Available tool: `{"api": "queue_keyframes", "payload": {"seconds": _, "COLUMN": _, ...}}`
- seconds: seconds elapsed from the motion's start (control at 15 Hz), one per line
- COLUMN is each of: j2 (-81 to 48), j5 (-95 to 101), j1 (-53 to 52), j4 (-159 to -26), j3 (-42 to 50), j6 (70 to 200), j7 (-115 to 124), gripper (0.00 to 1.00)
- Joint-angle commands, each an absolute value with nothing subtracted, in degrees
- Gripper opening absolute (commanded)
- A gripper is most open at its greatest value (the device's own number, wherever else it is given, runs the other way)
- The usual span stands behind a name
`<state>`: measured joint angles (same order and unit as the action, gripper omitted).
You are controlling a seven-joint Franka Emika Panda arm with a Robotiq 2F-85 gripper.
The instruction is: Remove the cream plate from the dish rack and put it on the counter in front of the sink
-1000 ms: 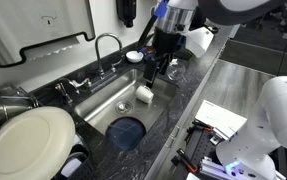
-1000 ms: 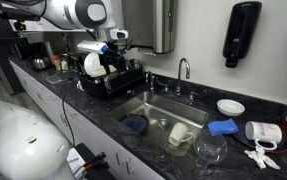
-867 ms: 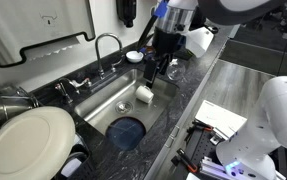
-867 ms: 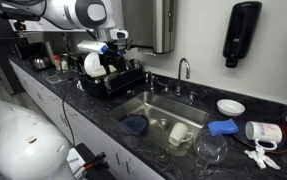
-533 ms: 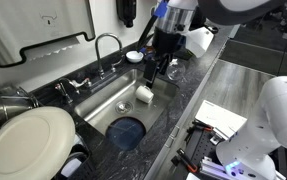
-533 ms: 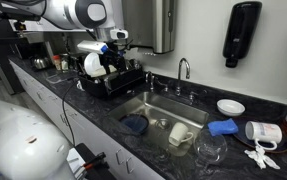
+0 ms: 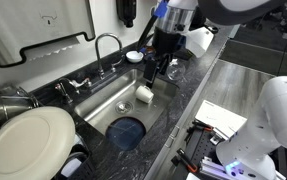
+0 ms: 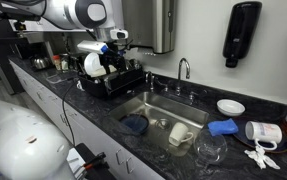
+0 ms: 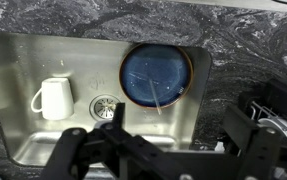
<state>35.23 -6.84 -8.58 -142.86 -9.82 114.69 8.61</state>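
The cream plate stands on edge in the dish rack, also showing in an exterior view. The rack stands at one end of the steel sink. My gripper hangs high over the sink area, well apart from the plate. In the wrist view my gripper is open and empty, its fingers spread wide above the sink and the dark speckled counter. The plate is out of the wrist view.
A dark blue round dish and a white cup lie in the sink. A curved faucet stands behind it. A clear glass, a small white bowl and a blue object sit on the far counter. Metal pots crowd the rack.
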Motion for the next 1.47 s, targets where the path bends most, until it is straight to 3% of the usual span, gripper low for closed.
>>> {"api": "queue_keyframes", "payload": {"seconds": 0.0, "j2": 35.20, "j5": -6.84, "j1": -8.55, "j4": -142.72, "j3": -9.85, "j6": 114.52, "j7": 8.61, "gripper": 1.00}}
{"api": "queue_keyframes", "payload": {"seconds": 0.33, "j2": 33.40, "j5": -12.48, "j1": -10.12, "j4": -142.49, "j3": -9.36, "j6": 123.50, "j7": 9.16, "gripper": 1.00}}
{"api": "queue_keyframes", "payload": {"seconds": 1.4, "j2": 16.63, "j5": -58.52, "j1": -23.79, "j4": -139.45, "j3": -8.38, "j6": 152.15, "j7": -7.53, "gripper": 1.00}}
